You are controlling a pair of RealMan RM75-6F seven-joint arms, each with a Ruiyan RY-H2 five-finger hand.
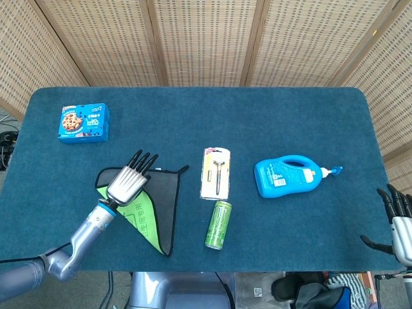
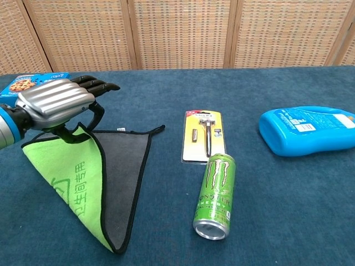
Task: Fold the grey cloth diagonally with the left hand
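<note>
Grey cloth [image 2: 125, 177] corner hidden under left hand [image 2: 58, 102] gripping it.

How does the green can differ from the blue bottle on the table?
The can is green, slim and cylindrical; the bottle is blue, broader and flat-sided. The can lies with its end toward the table's front edge, while the bottle lies crosswise, its spout pointing right. Both lie on their sides, untouched by either robot hand.

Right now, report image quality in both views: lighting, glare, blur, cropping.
Head view: even, soft light, sharp throughout; right hand cropped at the frame's corner. Chest view: left hand large and near the lens, mild sheen on its metal back; grey cloth and can crisp, no harsh shadows.
</note>
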